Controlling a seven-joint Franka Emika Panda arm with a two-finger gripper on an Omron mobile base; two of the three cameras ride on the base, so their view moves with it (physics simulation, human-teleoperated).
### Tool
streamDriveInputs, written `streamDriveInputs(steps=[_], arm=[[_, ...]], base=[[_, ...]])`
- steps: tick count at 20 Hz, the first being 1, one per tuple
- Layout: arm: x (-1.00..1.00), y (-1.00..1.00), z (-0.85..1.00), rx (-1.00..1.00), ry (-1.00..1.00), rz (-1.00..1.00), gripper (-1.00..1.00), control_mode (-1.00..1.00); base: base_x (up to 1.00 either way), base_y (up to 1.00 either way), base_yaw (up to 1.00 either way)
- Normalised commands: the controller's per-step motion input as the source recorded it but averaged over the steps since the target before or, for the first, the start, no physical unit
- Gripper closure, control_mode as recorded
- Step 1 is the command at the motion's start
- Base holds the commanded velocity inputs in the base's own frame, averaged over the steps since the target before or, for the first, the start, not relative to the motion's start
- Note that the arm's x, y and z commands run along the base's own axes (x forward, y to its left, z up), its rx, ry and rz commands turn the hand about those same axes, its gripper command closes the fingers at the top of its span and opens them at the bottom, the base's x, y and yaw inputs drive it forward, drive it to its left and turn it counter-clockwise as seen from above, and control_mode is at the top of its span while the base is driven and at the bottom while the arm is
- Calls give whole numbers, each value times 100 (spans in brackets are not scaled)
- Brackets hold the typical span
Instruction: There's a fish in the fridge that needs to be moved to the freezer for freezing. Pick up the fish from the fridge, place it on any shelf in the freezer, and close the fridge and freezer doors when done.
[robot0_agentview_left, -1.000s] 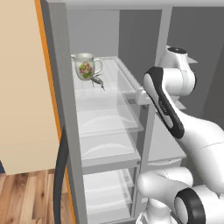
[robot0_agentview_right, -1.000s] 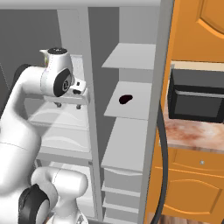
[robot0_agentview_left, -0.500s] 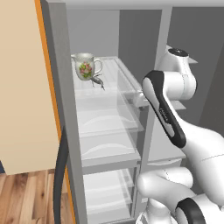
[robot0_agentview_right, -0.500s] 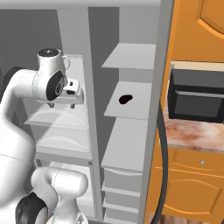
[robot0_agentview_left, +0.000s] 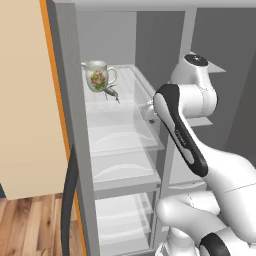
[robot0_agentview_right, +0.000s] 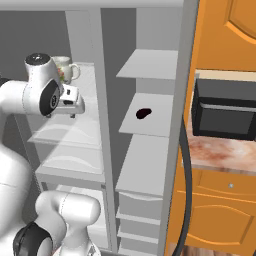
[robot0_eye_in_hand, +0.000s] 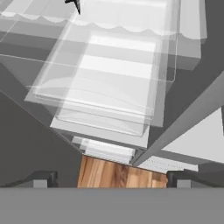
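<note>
While the two small dark fingers (robot0_eye_in_hand: 43, 178) stand wide apart with nothing between them, the gripper (robot0_eye_in_hand: 111, 179) looks down over stacked clear glass shelves with scalloped front edges and a strip of wood-grain floor (robot0_eye_in_hand: 118, 175) below. In the left base view the gripper (robot0_agentview_left: 150, 111) sits at the front edge of the fridge (robot0_agentview_left: 120, 130), the wider grey compartment with translucent drawers low down. The fish (robot0_agentview_left: 112, 93), slim and dark grey with a thin tail, lies on the top glass shelf just beside a glossy white floral mug (robot0_agentview_left: 98, 75); its tail tip shows at the hand view's top edge. To the right, the freezer (robot0_agentview_right: 145, 150) has flat, solid pale grey boards, and one shelf (robot0_agentview_right: 150, 116) carries a small dark blotch (robot0_agentview_right: 143, 113). Beyond it stand orange cabinets (robot0_agentview_right: 220, 200), a speckled counter (robot0_agentview_right: 220, 152) and a black microwave (robot0_agentview_right: 225, 110).
</note>
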Motion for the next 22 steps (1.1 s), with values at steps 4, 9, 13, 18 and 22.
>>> streamDriveInputs(steps=[4, 9, 13, 18, 22], arm=[[0, 35, 22, 0, -5, 0, -100, -100], [3, 24, 25, 0, -7, 1, -100, -100], [18, 26, 7, 0, -2, 1, -100, -100], [38, 23, 0, 0, 1, 2, -100, -100], [49, 4, 0, 0, 8, 3, -100, -100]], base=[[0, 0, 0], [0, 0, 0], [0, 0, 0], [0, 0, 0], [0, 0, 0]])
